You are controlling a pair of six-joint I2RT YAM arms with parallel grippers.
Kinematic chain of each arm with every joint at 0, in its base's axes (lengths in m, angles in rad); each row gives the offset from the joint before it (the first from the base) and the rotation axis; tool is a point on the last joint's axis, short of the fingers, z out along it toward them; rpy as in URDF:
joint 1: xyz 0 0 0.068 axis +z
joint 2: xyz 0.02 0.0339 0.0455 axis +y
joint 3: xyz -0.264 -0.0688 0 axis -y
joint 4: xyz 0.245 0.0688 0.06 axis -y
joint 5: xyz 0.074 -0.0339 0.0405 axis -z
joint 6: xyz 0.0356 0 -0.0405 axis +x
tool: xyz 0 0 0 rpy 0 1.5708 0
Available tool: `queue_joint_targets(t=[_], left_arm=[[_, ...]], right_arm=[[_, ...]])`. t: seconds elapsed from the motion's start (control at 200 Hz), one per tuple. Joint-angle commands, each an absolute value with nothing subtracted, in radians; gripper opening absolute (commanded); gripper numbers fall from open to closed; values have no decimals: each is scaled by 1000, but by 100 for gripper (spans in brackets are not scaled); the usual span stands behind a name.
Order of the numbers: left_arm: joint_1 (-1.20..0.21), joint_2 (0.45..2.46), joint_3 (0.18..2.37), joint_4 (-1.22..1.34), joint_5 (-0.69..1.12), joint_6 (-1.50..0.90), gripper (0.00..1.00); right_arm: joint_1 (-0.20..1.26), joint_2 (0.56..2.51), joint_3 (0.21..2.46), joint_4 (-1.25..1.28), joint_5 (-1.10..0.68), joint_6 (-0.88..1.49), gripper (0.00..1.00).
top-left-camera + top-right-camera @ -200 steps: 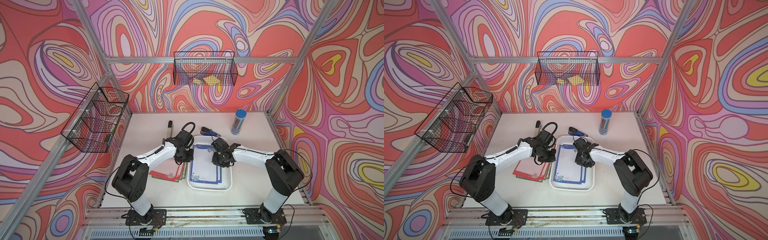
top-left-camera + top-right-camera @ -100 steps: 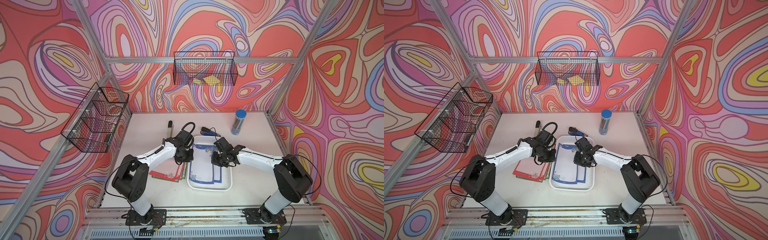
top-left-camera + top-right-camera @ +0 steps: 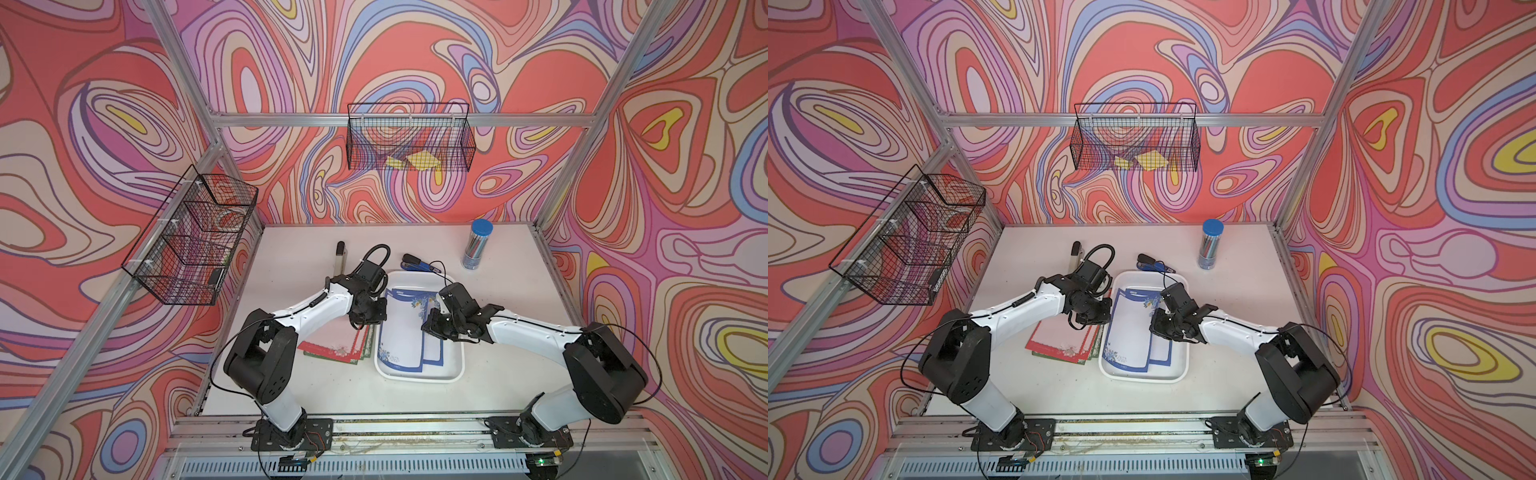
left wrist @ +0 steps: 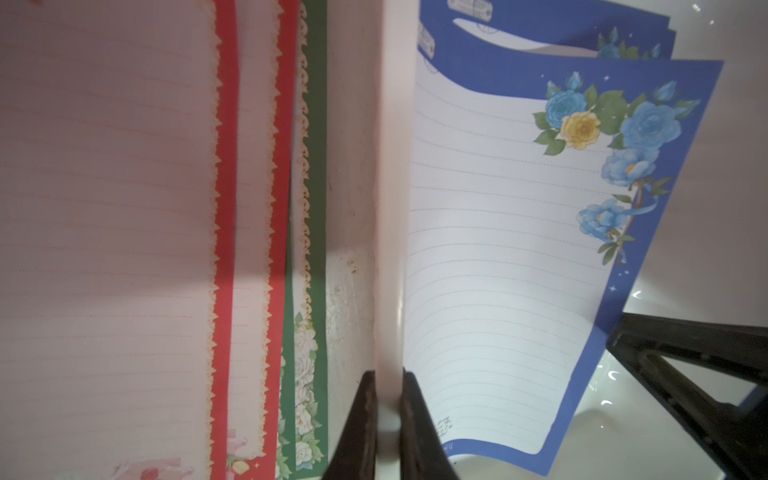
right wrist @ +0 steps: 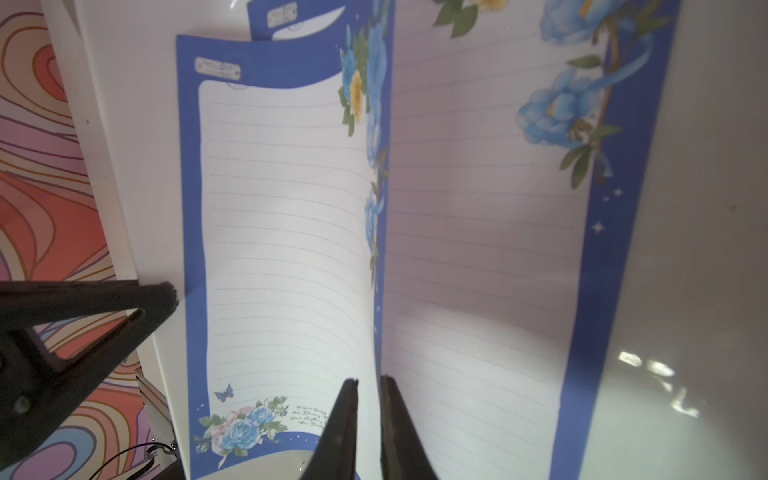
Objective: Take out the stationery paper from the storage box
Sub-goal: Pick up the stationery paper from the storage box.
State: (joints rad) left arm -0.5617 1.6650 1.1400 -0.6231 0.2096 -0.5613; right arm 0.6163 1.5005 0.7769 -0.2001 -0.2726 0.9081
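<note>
The white storage box (image 3: 419, 377) (image 3: 1142, 377) lies mid-table. My left gripper (image 3: 370, 316) (image 4: 388, 390) is shut on its left rim (image 4: 390, 208). In the box, a blue-bordered sheet of stationery paper (image 3: 401, 328) (image 5: 282, 228) curls up from its right edge, which sits between the nearly closed jaws of my right gripper (image 3: 432, 326) (image 5: 368, 386). Another blue sheet (image 3: 434, 355) (image 5: 478, 249) lies flat beneath it. Red- and green-bordered sheets (image 3: 332, 345) (image 4: 104, 208) lie on the table left of the box.
Behind the box are a blue stapler (image 3: 417, 264), a blue-capped tube of pens (image 3: 477, 245) and a marker (image 3: 340, 255). A wire basket (image 3: 409, 139) with yellow notes hangs on the back wall. Another wire basket (image 3: 191, 237) hangs on the left wall.
My right gripper has risen a little with the blue sheet's right edge, and the sheet now curls up and leftward. The left gripper stays on the rim.
</note>
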Motion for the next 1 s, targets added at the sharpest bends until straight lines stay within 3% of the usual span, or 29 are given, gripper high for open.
queue_joint_targets(t=[0.0, 0.23, 0.531, 0.716, 0.781, 0.866, 0.996], left_arm=[[-558, 1697, 1107, -650, 198, -557, 11], [-558, 1699, 1105, -644, 205, -562, 11], [-558, 1710, 1108, -641, 208, -562, 10], [-559, 1717, 1109, -639, 208, -564, 10], [-558, 1721, 1112, -638, 210, -564, 10], [-558, 1723, 1111, -639, 210, -563, 10], [-559, 1724, 1114, -643, 207, -560, 10]], right_arm=[[608, 1470, 736, -73, -298, 933, 24], [600, 1525, 729, -50, -347, 919, 28], [593, 1569, 713, 39, -400, 934, 11], [593, 1568, 693, 85, -426, 934, 7], [592, 1566, 681, 110, -433, 937, 12], [592, 1568, 676, 115, -429, 934, 27], [590, 1590, 674, 105, -412, 920, 30]])
